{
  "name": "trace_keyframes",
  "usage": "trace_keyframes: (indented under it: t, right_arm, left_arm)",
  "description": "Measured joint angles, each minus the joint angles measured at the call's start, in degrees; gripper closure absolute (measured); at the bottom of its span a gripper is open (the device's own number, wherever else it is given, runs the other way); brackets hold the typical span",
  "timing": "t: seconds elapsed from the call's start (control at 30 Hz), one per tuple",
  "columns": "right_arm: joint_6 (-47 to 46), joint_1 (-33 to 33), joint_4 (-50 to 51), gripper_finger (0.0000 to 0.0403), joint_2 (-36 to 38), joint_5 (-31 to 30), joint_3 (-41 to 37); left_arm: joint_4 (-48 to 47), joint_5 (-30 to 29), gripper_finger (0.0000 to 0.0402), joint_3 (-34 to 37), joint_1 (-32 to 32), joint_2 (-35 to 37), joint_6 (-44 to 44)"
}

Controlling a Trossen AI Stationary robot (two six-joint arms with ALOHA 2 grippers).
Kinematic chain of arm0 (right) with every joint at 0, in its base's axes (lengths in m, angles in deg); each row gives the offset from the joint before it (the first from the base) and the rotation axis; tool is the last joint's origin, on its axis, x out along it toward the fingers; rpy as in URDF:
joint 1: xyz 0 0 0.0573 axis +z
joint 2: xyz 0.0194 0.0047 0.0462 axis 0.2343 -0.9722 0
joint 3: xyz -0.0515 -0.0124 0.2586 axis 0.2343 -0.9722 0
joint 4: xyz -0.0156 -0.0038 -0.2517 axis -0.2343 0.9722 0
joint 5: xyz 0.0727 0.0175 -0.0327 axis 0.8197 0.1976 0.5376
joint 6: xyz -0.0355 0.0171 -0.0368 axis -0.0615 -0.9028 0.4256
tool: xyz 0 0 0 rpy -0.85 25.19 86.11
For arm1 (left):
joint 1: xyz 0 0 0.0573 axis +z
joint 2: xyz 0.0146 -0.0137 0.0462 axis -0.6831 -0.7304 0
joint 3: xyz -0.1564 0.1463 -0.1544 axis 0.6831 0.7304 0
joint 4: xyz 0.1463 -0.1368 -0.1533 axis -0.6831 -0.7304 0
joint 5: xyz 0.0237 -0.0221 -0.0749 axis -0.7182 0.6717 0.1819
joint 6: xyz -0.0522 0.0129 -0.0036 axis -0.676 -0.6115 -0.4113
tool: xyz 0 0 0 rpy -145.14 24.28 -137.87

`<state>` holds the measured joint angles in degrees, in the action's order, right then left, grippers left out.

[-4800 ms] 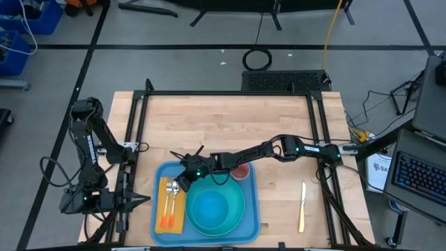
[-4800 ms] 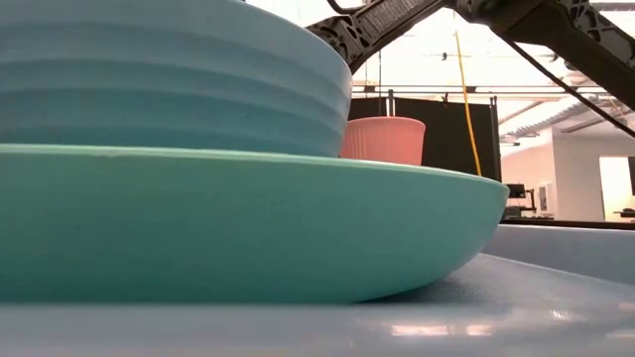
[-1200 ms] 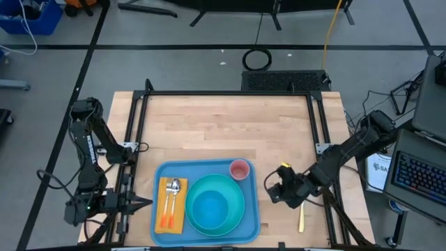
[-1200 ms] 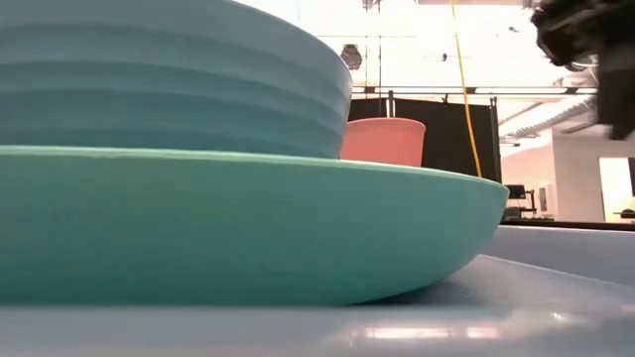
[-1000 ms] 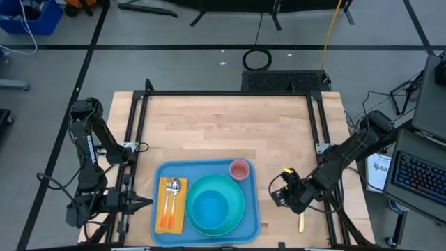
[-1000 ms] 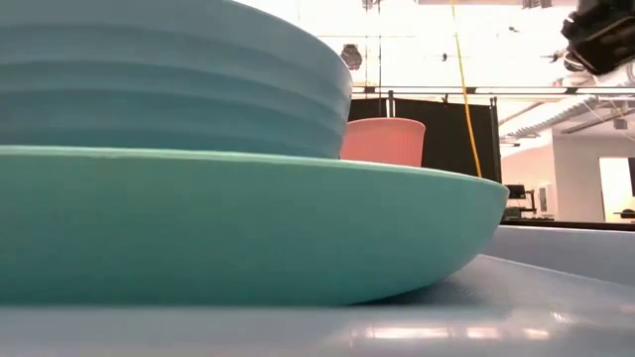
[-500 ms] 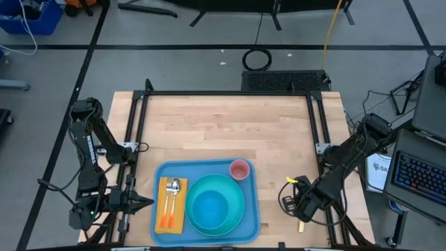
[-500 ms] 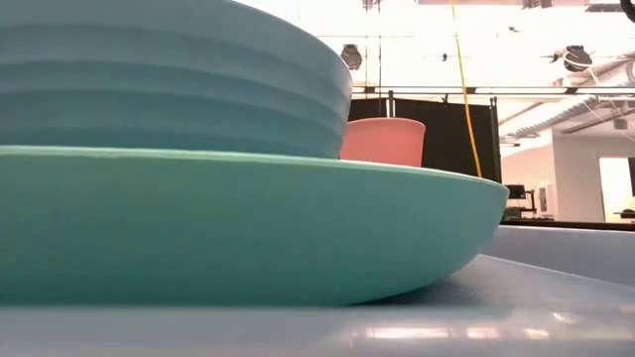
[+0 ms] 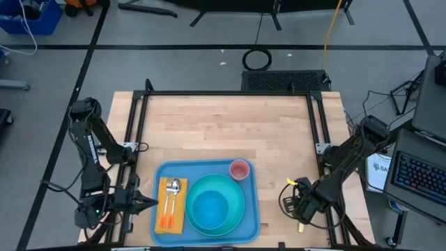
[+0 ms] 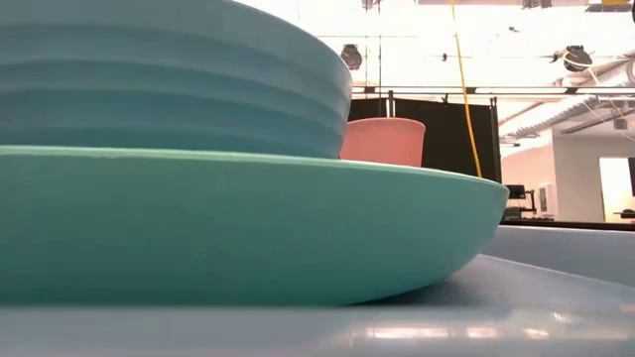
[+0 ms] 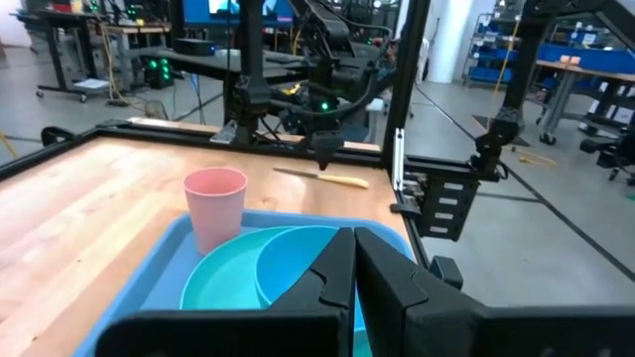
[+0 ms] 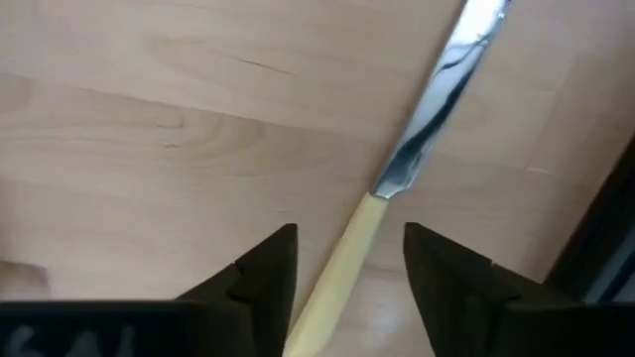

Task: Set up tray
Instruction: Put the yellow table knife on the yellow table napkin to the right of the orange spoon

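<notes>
a: where is the large flat blue plastic tray point(image 9: 159, 209)?
b: i see it at the table's near edge, long axis left-to-right. right gripper point(image 12: 347, 260) spread astride the yellow-handled knife point(image 12: 397, 172); left gripper point(image 11: 354, 260) closed.

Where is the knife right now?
In the high view the knife lies on the bare wooden table, right of the blue tray, under the right end effector.
</notes>
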<state>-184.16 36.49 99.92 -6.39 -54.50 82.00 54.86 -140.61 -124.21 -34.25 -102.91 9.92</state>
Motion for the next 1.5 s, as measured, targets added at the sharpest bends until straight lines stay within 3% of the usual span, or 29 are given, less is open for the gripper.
trace_keyframes:
  t: [0.17,0.47,0.7,1.0,1.23,1.5]
  right_arm:
    - [0.0,0.0,-0.2,0.0216,-2.3,4.0,0.0]
    - [-0.3,0.0,-2.6,0.0226,-3.2,3.8,-0.2]
    - [-2.3,0.3,-12.5,0.0227,-3.2,3.7,-6.4]
    - [-4.2,1.4,-14.7,0.0232,-3.0,3.6,-7.8]
    - [-4.0,1.4,-15.1,0.0274,-3.1,3.7,-7.9]
    - [-2.5,1.5,-15.1,0.0357,-3.2,2.6,-8.0]
  left_arm:
    - [0.0,0.4,0.0392,0.0,0.3,0.0,0.1]
    - [-0.1,0.4,0.0392,0.0,0.3,0.0,0.1]
    - [-0.1,0.4,0.0392,0.0,0.3,0.0,0.0]
    - [-0.3,0.4,0.0391,0.0,0.3,0.0,0.0]
    - [-1.3,0.4,0.0391,0.0,0.3,0.0,-1.3]
    - [-1.5,0.4,0.0392,0.0,0.3,0.0,-1.3]
